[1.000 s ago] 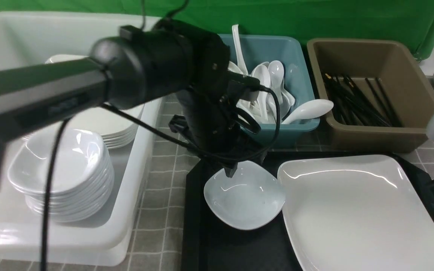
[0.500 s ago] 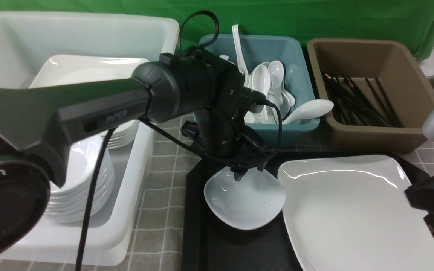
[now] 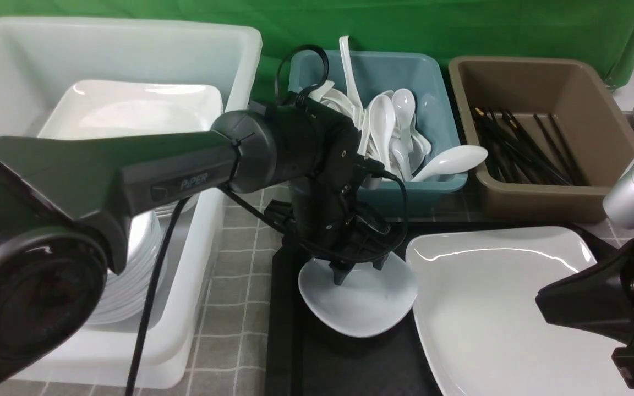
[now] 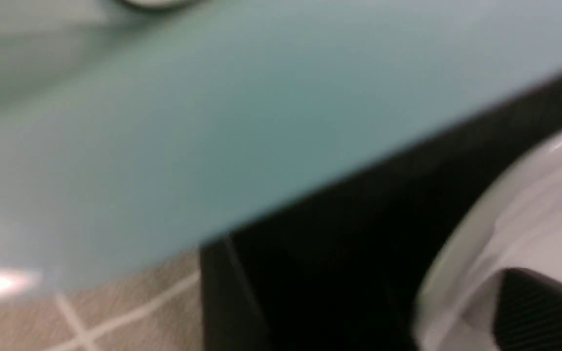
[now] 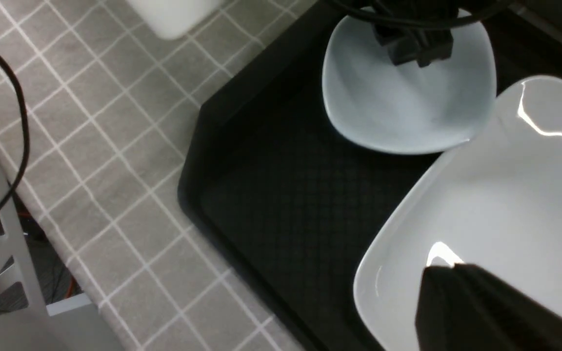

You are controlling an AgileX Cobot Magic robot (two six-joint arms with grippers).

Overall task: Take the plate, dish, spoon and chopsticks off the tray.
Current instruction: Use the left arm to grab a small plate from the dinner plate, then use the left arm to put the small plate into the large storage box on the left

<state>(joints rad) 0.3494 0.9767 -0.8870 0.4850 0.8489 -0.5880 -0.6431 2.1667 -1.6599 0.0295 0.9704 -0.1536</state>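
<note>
**Front view.** At far left, a white tub [image 3: 113,49] on the grey checked worktop [image 3: 240,258] holds stacked white plates and small dishes. The left arm extends over the tub's near corner to the black tray [image 3: 344,363]. The left gripper [image 3: 358,270] points down at the far rim of the dish [image 3: 358,305], which sits toward the tray's far left. In the left wrist view, one finger [image 4: 534,312] lies inside the dish, close to its rim. Whether the jaws are clamped on that rim cannot be told. Behind the tray, a teal tub [image 3: 432,77] contains white spoons [image 3: 394,121]. To its right, a brown tub [image 3: 542,82] contains black chopsticks [image 3: 520,148]. The plate [image 3: 493,308] lies on the tray just right of the dish. The right gripper [image 3: 548,302] hangs over the plate's near right part, jaws together.
</note>
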